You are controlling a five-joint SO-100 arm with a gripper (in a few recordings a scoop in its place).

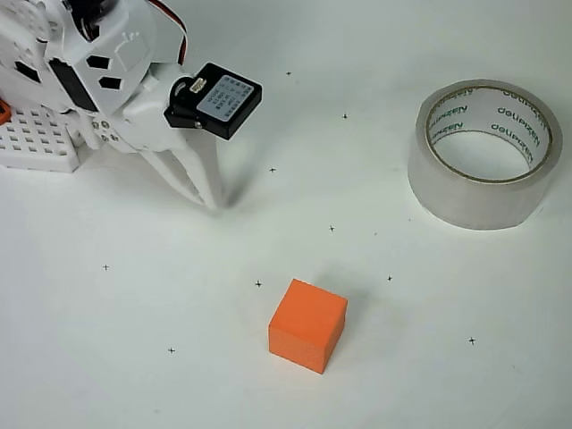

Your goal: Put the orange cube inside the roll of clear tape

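Though well apart from gripper [210,198], orange cube [307,323] below-right.

Overhead view: cube [307,324] bottom centre; tape roll [485,153] upper right; tool [207,195] upper left.

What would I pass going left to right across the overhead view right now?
White perforated block → gripper → orange cube → roll of clear tape.
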